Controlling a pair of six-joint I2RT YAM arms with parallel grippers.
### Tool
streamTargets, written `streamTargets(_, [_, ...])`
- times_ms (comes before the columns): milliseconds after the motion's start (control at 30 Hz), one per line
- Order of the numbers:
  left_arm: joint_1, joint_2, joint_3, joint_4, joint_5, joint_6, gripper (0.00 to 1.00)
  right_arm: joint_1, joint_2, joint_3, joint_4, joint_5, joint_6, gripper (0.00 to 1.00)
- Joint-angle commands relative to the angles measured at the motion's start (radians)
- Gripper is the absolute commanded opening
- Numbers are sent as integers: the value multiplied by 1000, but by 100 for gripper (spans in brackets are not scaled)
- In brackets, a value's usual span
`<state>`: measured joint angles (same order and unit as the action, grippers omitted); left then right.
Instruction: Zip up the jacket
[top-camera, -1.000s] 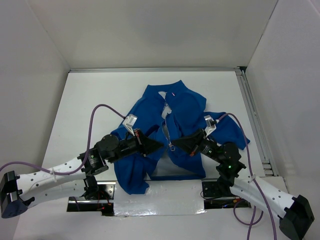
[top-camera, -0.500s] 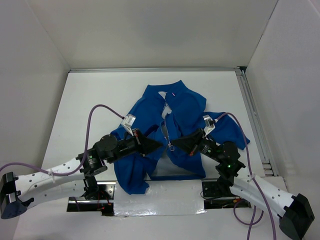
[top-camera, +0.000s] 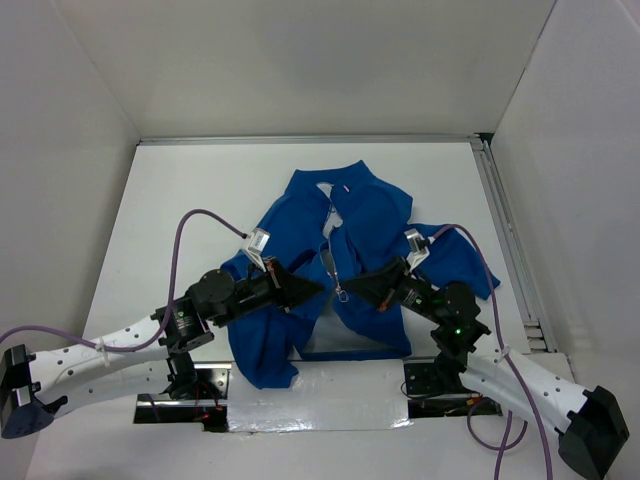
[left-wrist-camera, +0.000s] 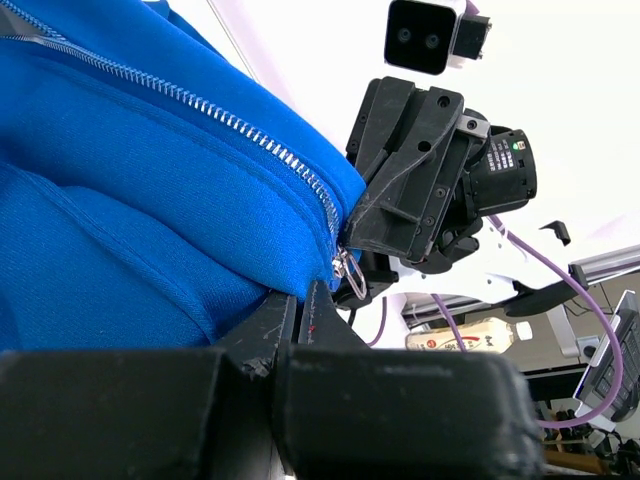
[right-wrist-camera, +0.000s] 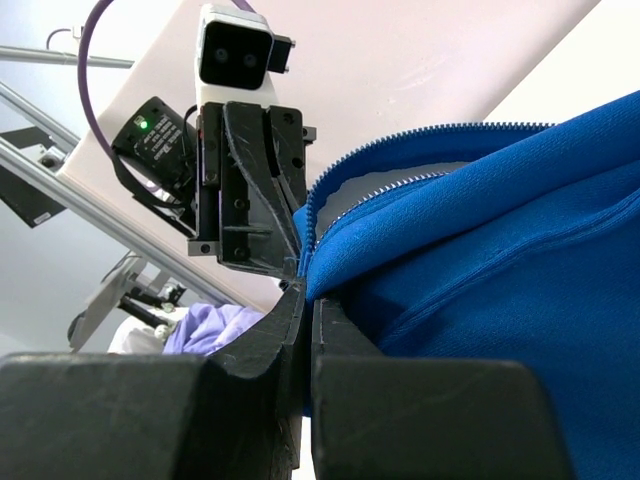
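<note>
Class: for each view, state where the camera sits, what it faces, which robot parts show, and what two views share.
Top external: above and behind, facing down at the jacket; both arms show.
Left wrist: behind the left gripper, own fingers low, facing the right gripper.
Right wrist: behind the right gripper, own fingers low, facing the left gripper.
Wrist views share the zipper.

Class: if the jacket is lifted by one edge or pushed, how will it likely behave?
Probably floppy: the jacket lies rumpled, with its sleeves folded at odd angles. Pushed, it would likely bunch rather than slide whole, since folds show across it. The zipper edge curves, so it may sag when lifted.
</note>
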<state>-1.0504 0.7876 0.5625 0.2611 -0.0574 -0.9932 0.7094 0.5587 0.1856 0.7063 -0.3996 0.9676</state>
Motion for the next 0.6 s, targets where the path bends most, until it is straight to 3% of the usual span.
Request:
streamTargets(0, [-2, -16, 2, 52, -9, 27, 0, 12, 6, 66, 82, -22, 14, 0])
streamTargets(567, [0, -5, -1, 59, 28, 33, 0, 12, 9, 71, 94, -1, 19, 0])
